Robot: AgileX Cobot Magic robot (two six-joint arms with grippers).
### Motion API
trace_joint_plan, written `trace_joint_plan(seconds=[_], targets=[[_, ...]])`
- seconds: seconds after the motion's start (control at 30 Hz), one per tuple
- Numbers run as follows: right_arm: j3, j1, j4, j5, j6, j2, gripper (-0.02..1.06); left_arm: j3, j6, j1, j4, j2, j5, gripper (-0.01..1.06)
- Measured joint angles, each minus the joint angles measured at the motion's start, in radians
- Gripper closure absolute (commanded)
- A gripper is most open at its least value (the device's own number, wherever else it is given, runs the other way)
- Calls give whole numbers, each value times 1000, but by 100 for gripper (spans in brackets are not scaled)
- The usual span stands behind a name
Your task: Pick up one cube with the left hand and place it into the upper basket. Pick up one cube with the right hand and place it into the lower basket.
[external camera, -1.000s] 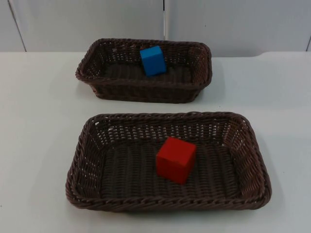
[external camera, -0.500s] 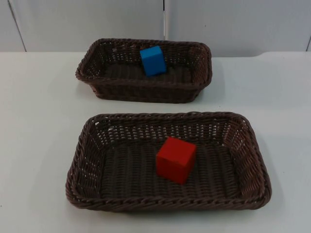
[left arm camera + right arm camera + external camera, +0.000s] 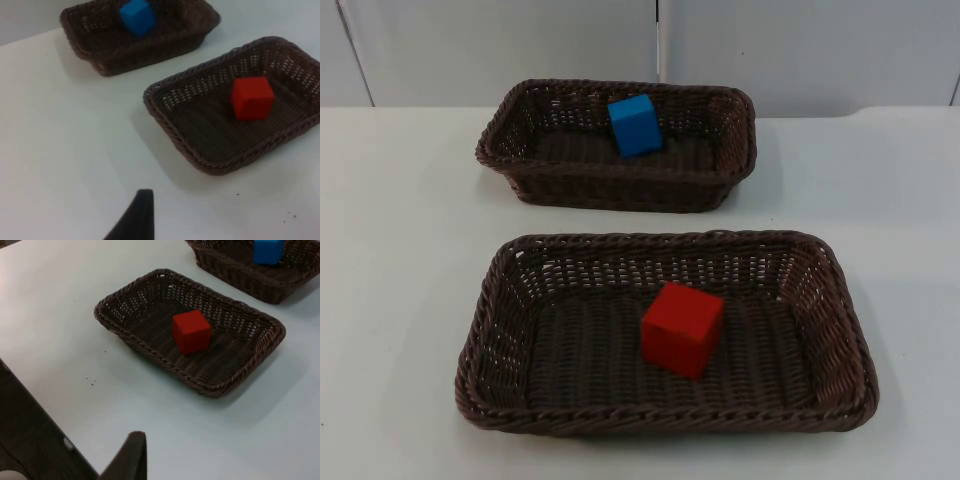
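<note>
Blue cube (image 3: 635, 124) sits in the upper basket (image 3: 520, 150) and red cube (image 3: 682, 328) in the lower basket (image 3: 485, 330) on the white surface (image 3: 400, 250), while both grippers hang well back above it, both empty, though whether they are open or closed is impossible to tell.

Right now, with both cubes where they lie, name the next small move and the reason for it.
Probably none beyond keeping both arms parked away from the baskets. The blue cube already lies inside the upper basket, and the red cube sits on the floor of the lower basket. From each wrist view both baskets lie some way off on the table, so the work looks done.
</note>
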Motion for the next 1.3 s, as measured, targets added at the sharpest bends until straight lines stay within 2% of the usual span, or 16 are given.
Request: trace_joint_plan(seconds=[0.5, 1.03, 1.3], targets=[[0, 0, 0, 0, 0, 0, -1, 0, 0, 219, 0, 0, 0, 0], [0, 0, 0, 0, 0, 0, -1, 0, 0, 549, 0, 0, 0, 0], [0, 0, 0, 0, 0, 0, -1, 0, 0, 571, 0, 0, 0, 0]])
